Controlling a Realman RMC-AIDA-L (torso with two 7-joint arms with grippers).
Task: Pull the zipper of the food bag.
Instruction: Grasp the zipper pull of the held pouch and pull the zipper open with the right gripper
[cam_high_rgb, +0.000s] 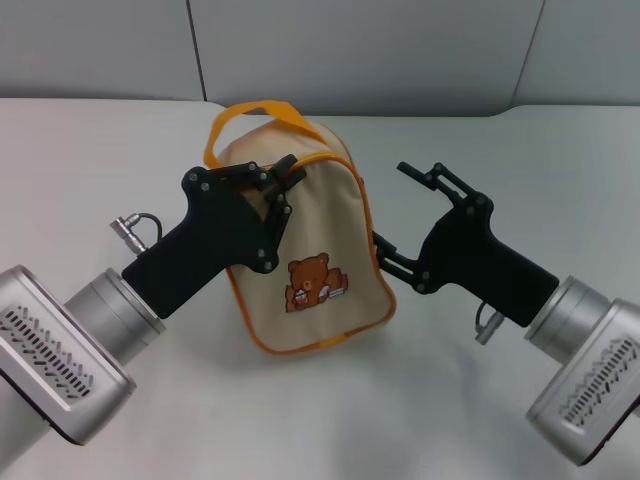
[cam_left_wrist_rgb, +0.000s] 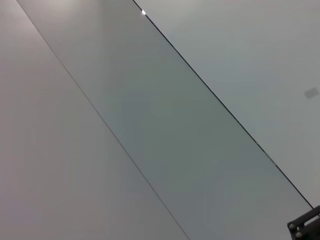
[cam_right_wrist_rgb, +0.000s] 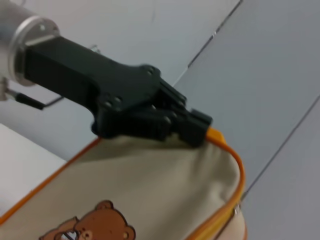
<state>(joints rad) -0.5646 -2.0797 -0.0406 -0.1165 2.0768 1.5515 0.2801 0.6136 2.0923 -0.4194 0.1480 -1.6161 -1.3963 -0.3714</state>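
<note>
On the white bench (cam_high_rgb: 120, 140) stands the food bag (cam_high_rgb: 320, 230), upright. The left pincer (cam_high_rgb: 283, 178) is clamped on its top by the zipper (cam_right_wrist_rgb: 235, 172); the right pincer (cam_high_rgb: 400, 215) gapes alongside. Best hold firm, then pull along the track.

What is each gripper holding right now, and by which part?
The left gripper is shut on the food bag, pinching its top edge by the zipper. The right gripper is open, holding nothing.
</note>
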